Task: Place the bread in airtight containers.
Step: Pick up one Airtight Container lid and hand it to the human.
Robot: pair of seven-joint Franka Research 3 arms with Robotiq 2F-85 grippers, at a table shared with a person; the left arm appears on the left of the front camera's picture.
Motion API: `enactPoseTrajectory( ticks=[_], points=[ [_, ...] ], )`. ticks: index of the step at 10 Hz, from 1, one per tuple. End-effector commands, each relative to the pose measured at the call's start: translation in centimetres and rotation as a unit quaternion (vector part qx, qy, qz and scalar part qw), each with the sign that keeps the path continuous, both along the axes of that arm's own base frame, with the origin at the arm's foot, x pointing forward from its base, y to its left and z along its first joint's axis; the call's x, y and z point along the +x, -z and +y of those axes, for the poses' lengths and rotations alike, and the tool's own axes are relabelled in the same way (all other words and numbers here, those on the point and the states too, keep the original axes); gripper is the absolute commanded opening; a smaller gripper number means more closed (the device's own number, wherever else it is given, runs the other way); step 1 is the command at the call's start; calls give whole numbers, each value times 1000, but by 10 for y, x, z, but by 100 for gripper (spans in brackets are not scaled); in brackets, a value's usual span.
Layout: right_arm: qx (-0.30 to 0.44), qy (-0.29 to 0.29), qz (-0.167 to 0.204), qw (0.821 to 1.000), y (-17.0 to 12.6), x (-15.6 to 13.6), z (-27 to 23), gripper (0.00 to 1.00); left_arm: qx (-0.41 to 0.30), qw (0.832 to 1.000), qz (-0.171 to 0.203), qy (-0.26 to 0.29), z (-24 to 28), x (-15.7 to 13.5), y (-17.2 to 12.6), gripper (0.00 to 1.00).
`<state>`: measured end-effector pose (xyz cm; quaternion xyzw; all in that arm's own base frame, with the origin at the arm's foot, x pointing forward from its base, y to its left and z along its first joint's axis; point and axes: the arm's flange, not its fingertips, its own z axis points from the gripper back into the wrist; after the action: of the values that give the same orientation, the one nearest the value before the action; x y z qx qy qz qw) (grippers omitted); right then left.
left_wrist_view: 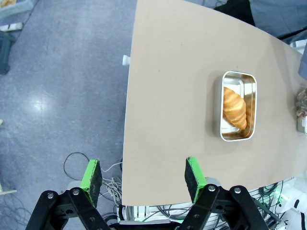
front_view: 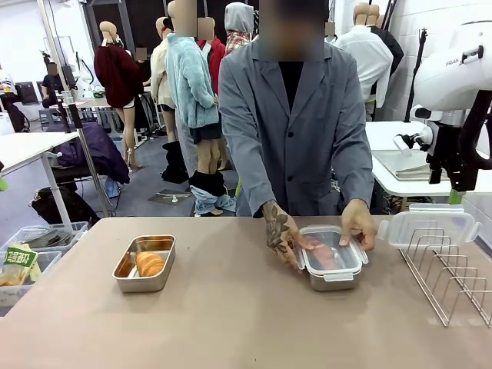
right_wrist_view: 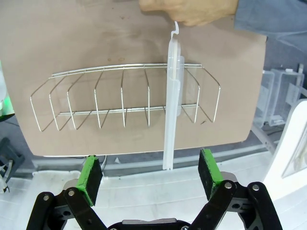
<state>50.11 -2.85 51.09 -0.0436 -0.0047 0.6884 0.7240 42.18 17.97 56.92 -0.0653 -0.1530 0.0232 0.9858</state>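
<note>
The left end effector [left_wrist_view: 143,176] is hanging wide open and empty at the beige counter's [left_wrist_view: 168,96] edge, grey floor [left_wrist_view: 57,96] showing at frame left. The right end effector [right_wrist_view: 150,173], also gaping empty, is hovering by the wire rack [right_wrist_view: 96,103] holding a clear lid [right_wrist_view: 172,110]. One glossy croissant [front_view: 150,264] is lying in the open steel tub [front_view: 123,283] at lower left. A person's hands [front_view: 358,223] are resting on the lidded tub [front_view: 332,278] right of centre.

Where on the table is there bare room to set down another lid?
Bare table lies between the open tub and the lidded tub, and along the near edge before both tubs. The right side is crowded: the person's hands on the lidded tub, then the wire rack holding a clear lid.
</note>
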Motion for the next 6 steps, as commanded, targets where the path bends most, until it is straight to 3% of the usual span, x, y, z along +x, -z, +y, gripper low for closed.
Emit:
enactPoseTrajectory(
  ticks=[1, 6],
  points=[
    [-2, 7, 4, 1000, -1, -1, 0, 100, 11, 1000, -1, -4, 1, -2, 0, 89],
    [-2, 7, 4, 1000, -1, -1, 0, 100, 11, 1000, -1, -4, 1, -2, 0, 89]
  ],
)
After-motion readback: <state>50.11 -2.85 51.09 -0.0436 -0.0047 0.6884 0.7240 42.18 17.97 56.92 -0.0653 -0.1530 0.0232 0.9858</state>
